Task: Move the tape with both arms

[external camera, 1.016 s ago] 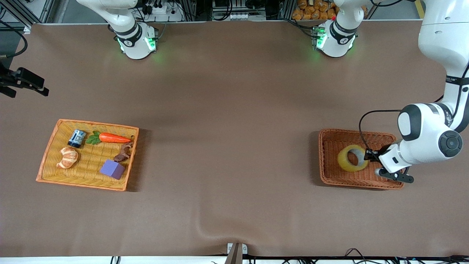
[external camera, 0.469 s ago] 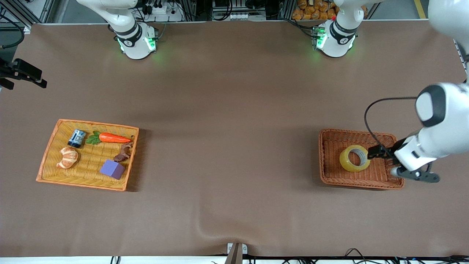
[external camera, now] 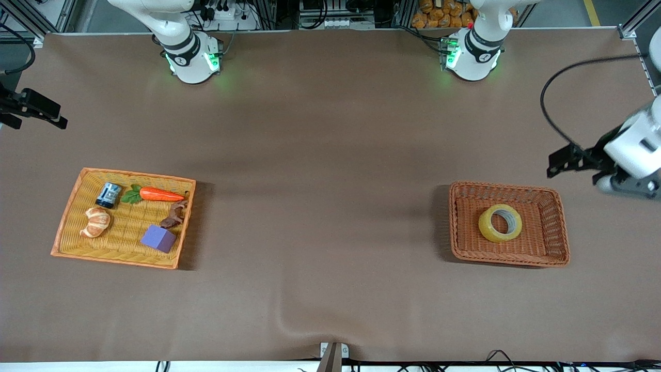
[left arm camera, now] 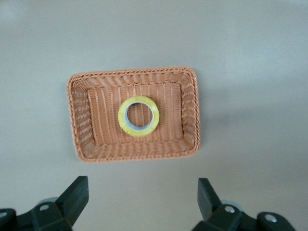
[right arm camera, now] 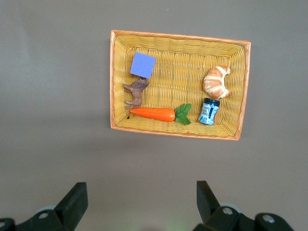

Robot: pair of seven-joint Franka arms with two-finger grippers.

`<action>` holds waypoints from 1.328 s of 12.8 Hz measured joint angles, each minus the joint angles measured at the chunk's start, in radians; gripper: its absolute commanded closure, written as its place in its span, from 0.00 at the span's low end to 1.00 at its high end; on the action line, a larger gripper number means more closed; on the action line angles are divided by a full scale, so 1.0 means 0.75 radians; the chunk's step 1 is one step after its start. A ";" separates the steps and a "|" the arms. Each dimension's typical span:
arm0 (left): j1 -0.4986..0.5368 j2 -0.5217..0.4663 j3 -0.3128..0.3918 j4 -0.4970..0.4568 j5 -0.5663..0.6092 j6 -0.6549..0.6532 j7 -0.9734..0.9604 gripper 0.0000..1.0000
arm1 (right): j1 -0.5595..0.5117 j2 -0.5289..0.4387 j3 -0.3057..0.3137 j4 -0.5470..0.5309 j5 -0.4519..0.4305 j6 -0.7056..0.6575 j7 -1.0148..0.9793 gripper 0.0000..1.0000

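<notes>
The tape (external camera: 500,222), a yellowish ring with a grey-white core, lies flat in the brown wicker basket (external camera: 555,233) toward the left arm's end of the table. It also shows in the left wrist view (left arm camera: 138,116), in the basket (left arm camera: 79,120). My left gripper (external camera: 555,164) is open and empty, raised above the table beside the basket; its jaws (left arm camera: 143,185) stand wide apart. My right gripper (external camera: 54,118) is open and empty, high at the right arm's end of the table, near the yellow basket (right arm camera: 120,82); its jaws (right arm camera: 142,188) stand wide apart.
The yellow wicker basket (external camera: 69,227) toward the right arm's end holds a purple cube (external camera: 158,238), a croissant (external camera: 96,221), a carrot (external camera: 161,194), a small can (external camera: 108,195) and a brown figure (external camera: 174,216). Brown table cloth lies between the two baskets.
My left gripper has drawn back from the tape in the brown basket and risen up and away from it. The tape, tilted before, now lies flat. The right gripper has barely moved.
</notes>
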 measured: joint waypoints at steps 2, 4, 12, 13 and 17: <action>-0.001 -0.069 -0.024 0.003 0.000 -0.102 -0.021 0.00 | 0.000 0.000 -0.002 -0.001 0.000 0.000 0.000 0.00; -0.007 -0.116 -0.040 0.002 0.000 -0.169 -0.093 0.00 | 0.000 0.000 -0.003 -0.001 0.000 -0.001 0.000 0.00; -0.263 -0.146 0.208 -0.039 0.000 -0.179 -0.175 0.00 | 0.000 0.000 0.006 -0.005 0.000 -0.007 0.000 0.00; -0.263 -0.166 0.209 -0.063 0.000 -0.173 -0.175 0.00 | 0.000 0.000 0.006 -0.006 0.000 -0.010 0.000 0.00; -0.262 -0.217 0.221 -0.119 0.000 -0.156 -0.176 0.00 | 0.000 0.000 0.006 -0.007 0.000 -0.016 0.000 0.00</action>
